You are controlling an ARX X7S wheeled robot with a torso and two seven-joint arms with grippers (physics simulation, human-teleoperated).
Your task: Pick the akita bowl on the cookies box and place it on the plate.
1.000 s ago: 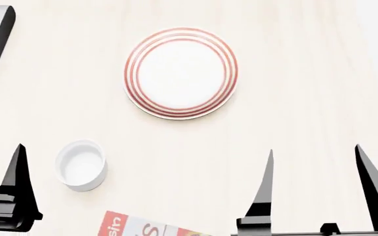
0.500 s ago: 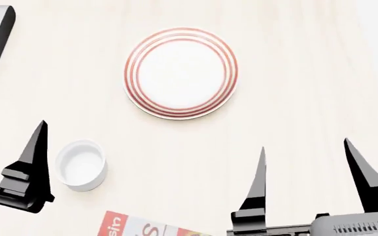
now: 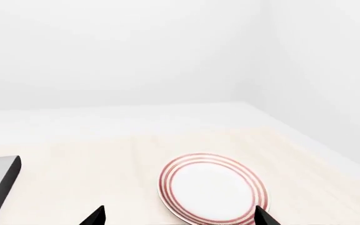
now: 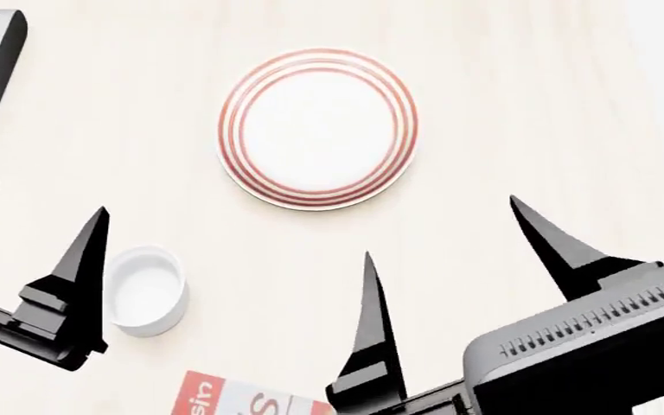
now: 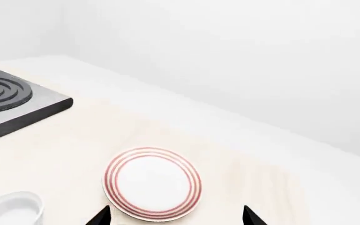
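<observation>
Toward the pale wooden table's (image 4: 517, 130) far edge: round shallow white plate with red rim rings (image 4: 317, 128), bare. At the near edge, red-and-white cookies carton (image 4: 245, 399), mostly cut off; speckled bowl out of view. Plain white cup (image 4: 144, 289) beside left gripper (image 4: 27, 238); right gripper (image 4: 453, 259); both spread wide, holding nothing.

A small plain white cup (image 4: 144, 289) sits on a pale wooden table (image 4: 517, 130). A dark stove burner (image 5: 5, 96) rests at the table's far-left edge.
</observation>
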